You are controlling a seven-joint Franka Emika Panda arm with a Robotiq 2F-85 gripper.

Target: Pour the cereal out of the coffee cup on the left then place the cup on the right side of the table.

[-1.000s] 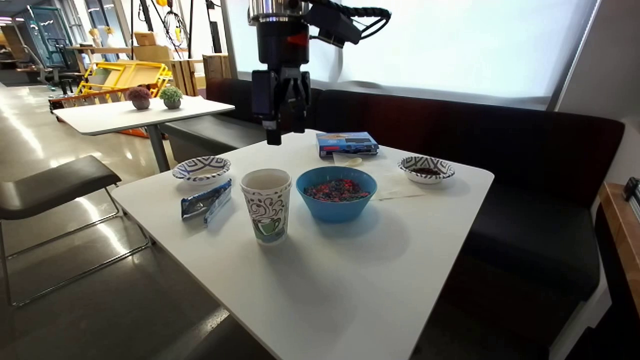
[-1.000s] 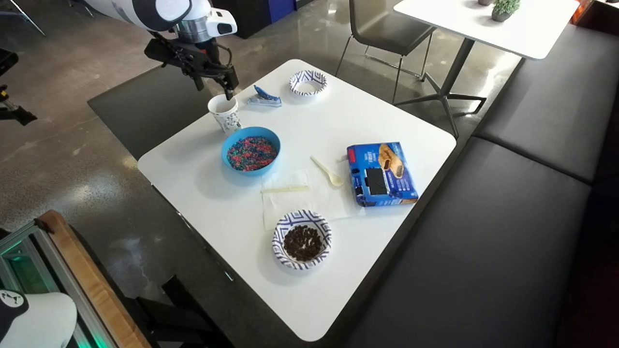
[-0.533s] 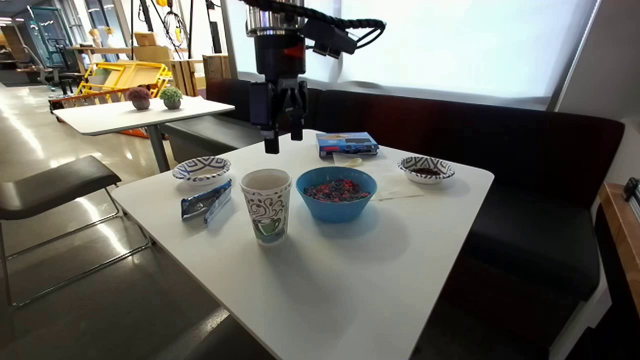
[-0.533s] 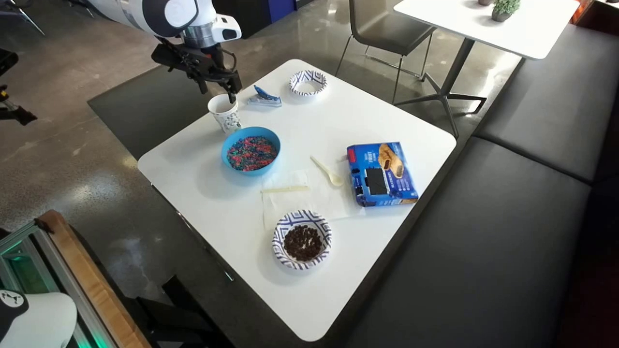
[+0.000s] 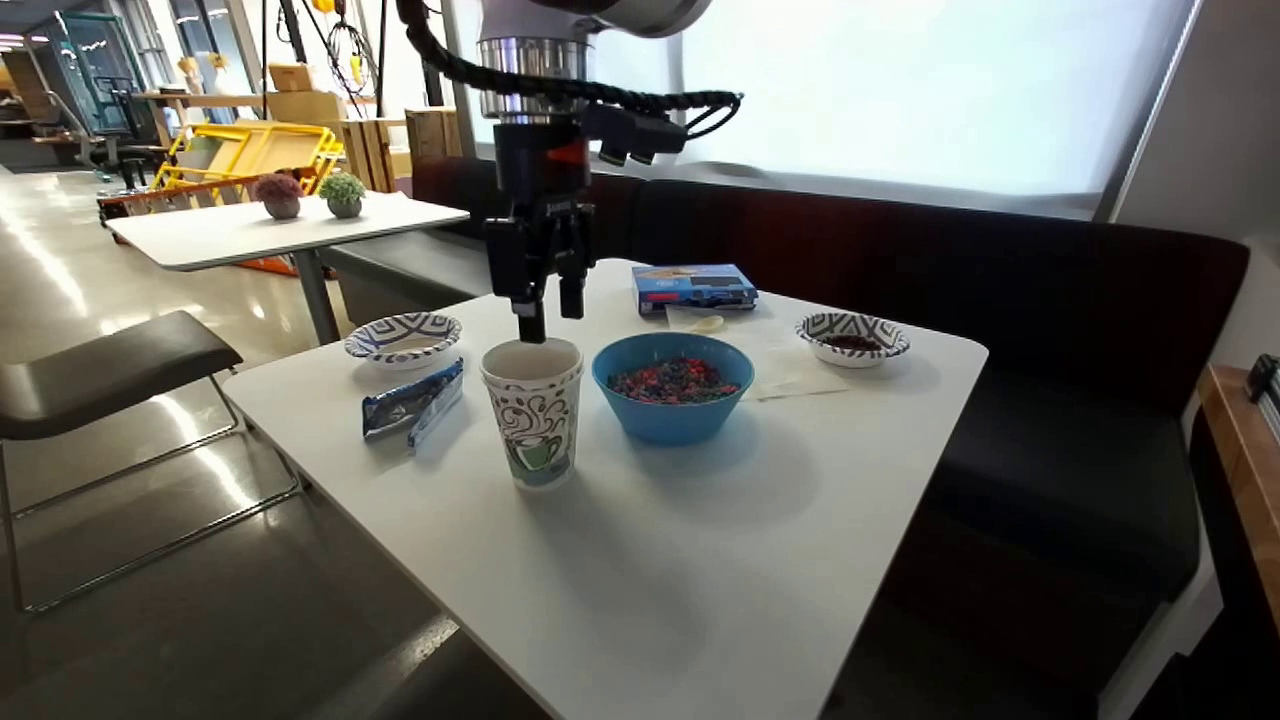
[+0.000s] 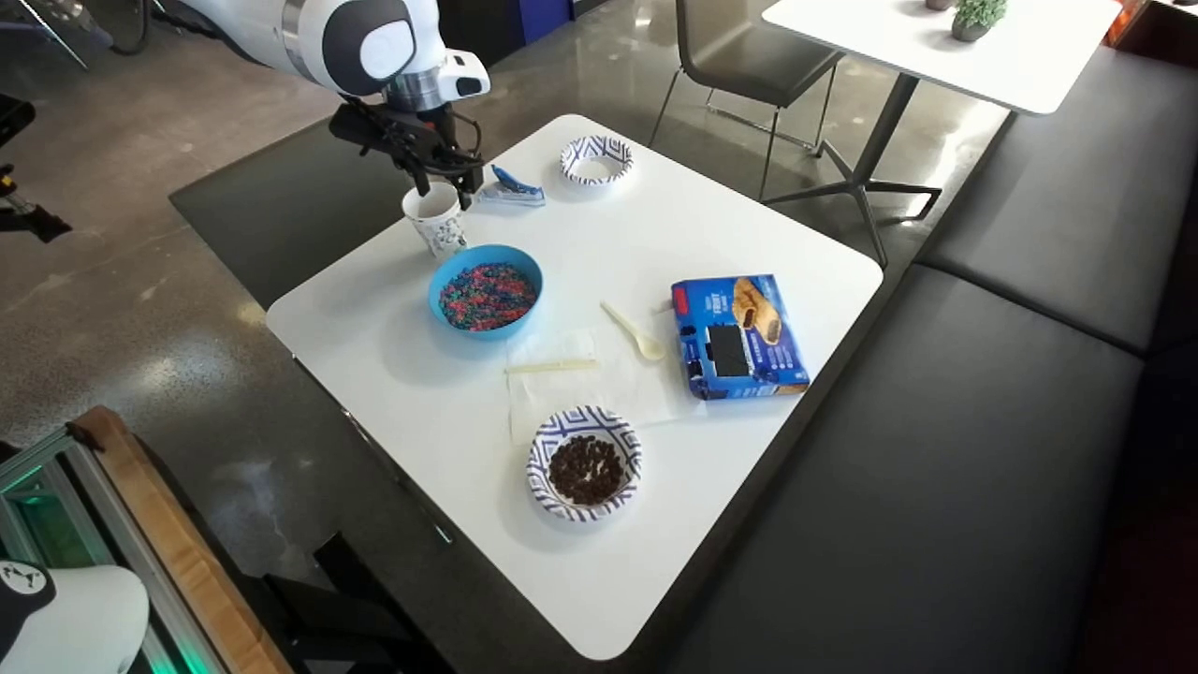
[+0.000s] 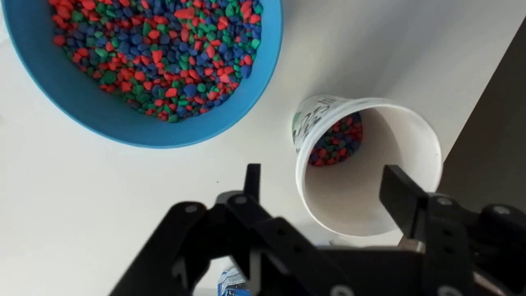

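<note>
I saw the claw (image 5: 552,320) spread, empty; cup (image 5: 535,425) below, off-centre. Straight descent risked rim strike, tipping, spilled cereal (image 7: 339,142).

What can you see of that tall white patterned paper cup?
The tall white cup, which looks like paper, narrows toward its base and carries dark swirls above a printed green mug. It stands upright, lidless, on the white square table, beside but apart from the round blue bowl. Inside the cup lie small red, green and blue bits. An open black gripper hangs by the rim; whether it touches isn't clear.
</note>
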